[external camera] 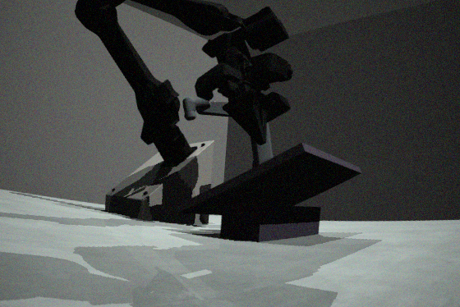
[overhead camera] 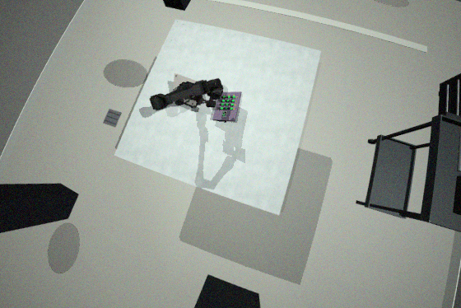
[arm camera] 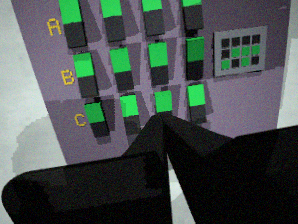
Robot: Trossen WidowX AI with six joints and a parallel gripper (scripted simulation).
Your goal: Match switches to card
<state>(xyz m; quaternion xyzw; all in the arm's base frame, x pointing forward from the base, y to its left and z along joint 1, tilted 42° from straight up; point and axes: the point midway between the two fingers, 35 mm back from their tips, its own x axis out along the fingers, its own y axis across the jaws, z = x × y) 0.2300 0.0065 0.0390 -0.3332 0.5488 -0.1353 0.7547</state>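
Observation:
The purple panel (overhead camera: 232,117) (external camera: 287,180) (arm camera: 255,102) is tilted and carries green-and-grey switches in rows A, B and C, four per row. The card (arm camera: 217,55) shows a far row all dark, a middle row dark, green, green, green, and a near row green, dark, green, dark. My gripper (external camera: 261,142) (arm camera: 160,122) is shut and empty, with its tips above the panel. In the wrist view the tips overlap row C's third switch (arm camera: 163,101) and hide its grey half. Row C's first switch (arm camera: 94,113) and row B's fourth (arm camera: 195,49) show darker green. Raised halves are hard to tell.
The pale table top (overhead camera: 263,127) bears the panel and the arm's base. The arm (overhead camera: 181,95) (external camera: 127,57) reaches over from the base to the panel. The exterior view shows only the panel's side and underside. A dark chair-like frame (overhead camera: 391,176) stands off the table.

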